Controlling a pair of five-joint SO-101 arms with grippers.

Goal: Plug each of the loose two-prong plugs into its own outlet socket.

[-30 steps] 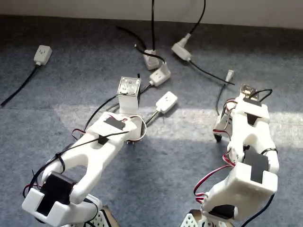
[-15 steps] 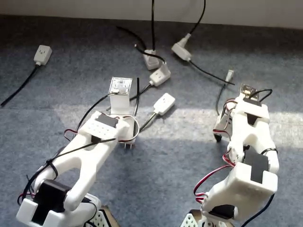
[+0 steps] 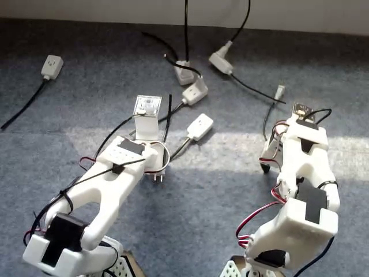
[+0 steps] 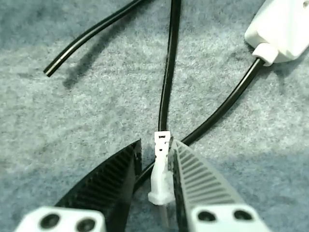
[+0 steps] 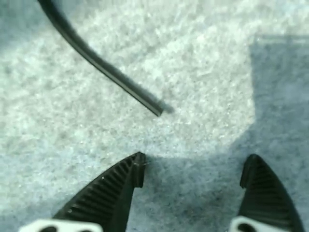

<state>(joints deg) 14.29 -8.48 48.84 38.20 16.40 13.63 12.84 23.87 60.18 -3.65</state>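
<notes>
Left arm point(image 3: 115, 190) at seven o'clock, right arm point(image 3: 302, 173) at five: white shells, black motor blocks, looped red, white, black wires. Left gripper point(image 4: 157, 145) fingers ribbed, black and grey.

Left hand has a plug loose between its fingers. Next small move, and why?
Probably close the left hand on the plug, then carry it toward the nearest outlet socket while turning it: the plug lies loose between the fingers, and the prongs point away from that socket.

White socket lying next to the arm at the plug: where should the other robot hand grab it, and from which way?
Best guess: pinch the white block-shaped outlet socket across its two long sides, coming straight down from above with the open right gripper. It lies flat on the grey carpet, and its black cable leaves one short end, so stay off that.
</notes>
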